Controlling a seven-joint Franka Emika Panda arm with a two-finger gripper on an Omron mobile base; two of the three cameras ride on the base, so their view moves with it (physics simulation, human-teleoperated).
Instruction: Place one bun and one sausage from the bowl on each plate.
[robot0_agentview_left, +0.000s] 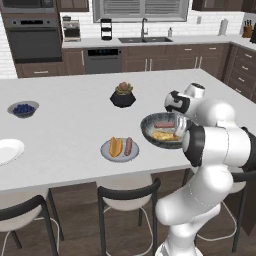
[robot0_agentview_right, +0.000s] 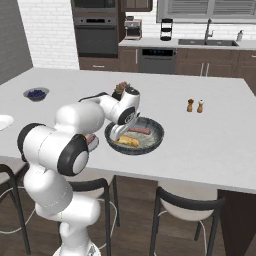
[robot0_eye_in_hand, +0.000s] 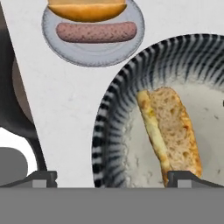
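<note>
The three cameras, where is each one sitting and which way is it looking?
Left base view: behind the arm's left, looking forward and down over the island at the grey plate and bowl; the white arm rises at lower right.
Right base view: behind the arm's right, facing the same bowl; the arm rises at lower left.
Hand view: on the hand, looking down at the bun in the bowl; open tool tips show.
All three share the bowl.

Arm: glossy white rounded shell segments, bulbous at each joint, with dark charcoal bands and end caps between them. Lower links are thick and cylindrical, slimmer toward the wrist. Wrist housing is white with a black face. Gripper: two small dark grey blocky finger tips. Can't make out cables, screws or markings.
</note>
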